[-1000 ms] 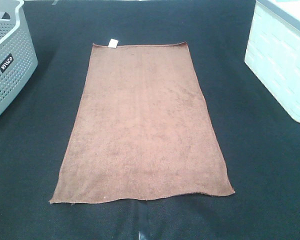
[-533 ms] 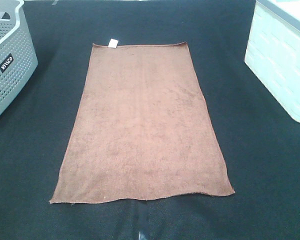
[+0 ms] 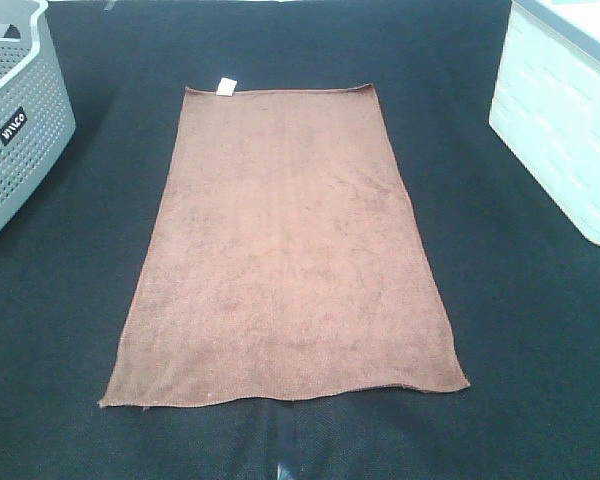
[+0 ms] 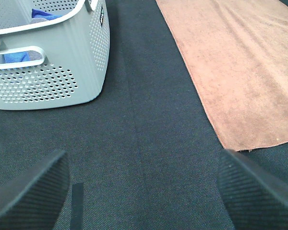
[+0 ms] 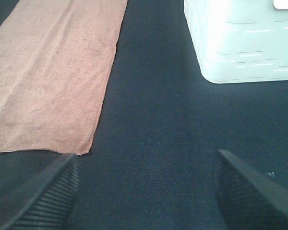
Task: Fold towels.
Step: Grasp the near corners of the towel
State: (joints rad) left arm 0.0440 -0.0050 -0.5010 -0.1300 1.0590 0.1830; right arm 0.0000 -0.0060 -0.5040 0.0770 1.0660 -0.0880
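Both the left end effector and the right end effector stood wide open and empty, each poised over the bare dark tabletop and touching nothing. Neither arm showed in the high view. Just ahead of them the brown towel lay spread flat at full length in the middle of the tabletop. Its white tag sat on the far short edge, and one near corner lay a little ahead of each end effector. A grey basket stood well off to the towel's left and a white bin to its right. No fold had been made, so by my reading the whole job was left, starting with a grasp of the near corners.
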